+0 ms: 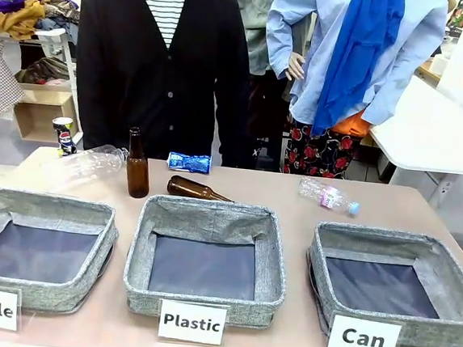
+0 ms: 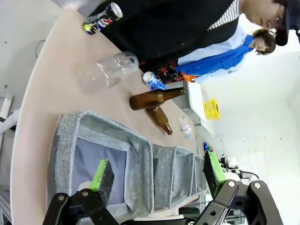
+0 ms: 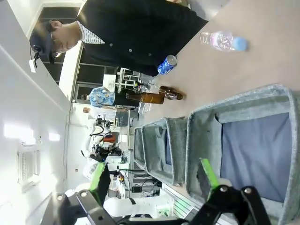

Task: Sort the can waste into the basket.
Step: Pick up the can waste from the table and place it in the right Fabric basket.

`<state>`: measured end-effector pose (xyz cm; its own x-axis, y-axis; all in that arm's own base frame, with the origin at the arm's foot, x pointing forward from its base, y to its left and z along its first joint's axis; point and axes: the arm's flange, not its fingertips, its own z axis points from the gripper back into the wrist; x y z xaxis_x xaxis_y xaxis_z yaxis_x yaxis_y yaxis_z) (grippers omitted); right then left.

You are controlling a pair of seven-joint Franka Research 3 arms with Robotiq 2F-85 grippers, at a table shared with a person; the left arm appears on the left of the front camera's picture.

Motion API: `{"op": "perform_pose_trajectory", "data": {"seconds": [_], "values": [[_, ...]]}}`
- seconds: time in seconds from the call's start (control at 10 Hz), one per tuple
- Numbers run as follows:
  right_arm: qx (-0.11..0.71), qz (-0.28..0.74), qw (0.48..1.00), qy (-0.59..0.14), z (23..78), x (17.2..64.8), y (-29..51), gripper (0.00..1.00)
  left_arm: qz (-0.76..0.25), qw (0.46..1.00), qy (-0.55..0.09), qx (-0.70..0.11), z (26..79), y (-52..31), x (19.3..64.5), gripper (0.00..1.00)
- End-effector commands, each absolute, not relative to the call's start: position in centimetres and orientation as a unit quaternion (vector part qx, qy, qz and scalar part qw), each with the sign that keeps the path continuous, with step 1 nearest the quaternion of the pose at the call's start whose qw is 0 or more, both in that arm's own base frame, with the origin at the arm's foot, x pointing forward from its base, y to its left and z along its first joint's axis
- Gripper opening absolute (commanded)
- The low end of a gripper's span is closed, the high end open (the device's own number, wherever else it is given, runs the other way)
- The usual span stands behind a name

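Observation:
A bright blue crushed can (image 1: 189, 162) lies at the table's far edge in front of the person; it also shows in the wrist views as blue can (image 2: 153, 80) and blue can (image 3: 166, 64). A dark can (image 1: 64, 135) with red-white-blue marks stands at the far left corner, seen too as dark can (image 2: 103, 18). The grey basket (image 1: 388, 236) with the "Can" card (image 1: 363, 338) sits at the front right, with nothing in it. My left gripper (image 2: 157, 171) hangs open short of the left bin. My right gripper (image 3: 151, 177) is open short of the Can basket (image 3: 211, 122).
Grey bins labelled "Bottle" (image 1: 42, 206) and "Plastic" (image 1: 212, 212) fill the front left and middle. One brown bottle (image 1: 138, 165) stands upright, another brown bottle (image 1: 197, 190) lies beside it. A clear plastic bottle (image 1: 86, 165) lies far left, a small one (image 1: 328, 197) far right.

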<state>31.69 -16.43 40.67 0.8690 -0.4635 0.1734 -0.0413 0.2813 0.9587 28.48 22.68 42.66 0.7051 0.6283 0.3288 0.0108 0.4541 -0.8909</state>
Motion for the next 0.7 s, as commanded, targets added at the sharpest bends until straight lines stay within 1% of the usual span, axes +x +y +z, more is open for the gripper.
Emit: {"op": "perform_pose_trajectory", "data": {"seconds": [0.0, 0.4, 0.5, 0.6], "values": [[0.586, -0.14, 0.771, -0.206, 41.5, 31.3, -16.5, 1.0, 0.186, 0.781, -0.338, -0.491, 42.9, 22.9, 28.5, 1.0], [0.586, -0.14, 0.771, -0.206, 41.5, 31.3, -16.5, 1.0, 0.186, 0.781, -0.338, -0.491, 42.9, 22.9, 28.5, 1.0], [0.586, -0.14, 0.771, -0.206, 41.5, 31.3, -16.5, 1.0, 0.195, 0.786, -0.326, -0.487, 43.1, 22.7, 28.2, 1.0], [0.586, -0.14, 0.771, -0.206, 41.5, 31.3, -16.5, 1.0, 0.152, 0.813, -0.316, -0.464, 44.6, 22.1, 30.4, 1.0]]}}
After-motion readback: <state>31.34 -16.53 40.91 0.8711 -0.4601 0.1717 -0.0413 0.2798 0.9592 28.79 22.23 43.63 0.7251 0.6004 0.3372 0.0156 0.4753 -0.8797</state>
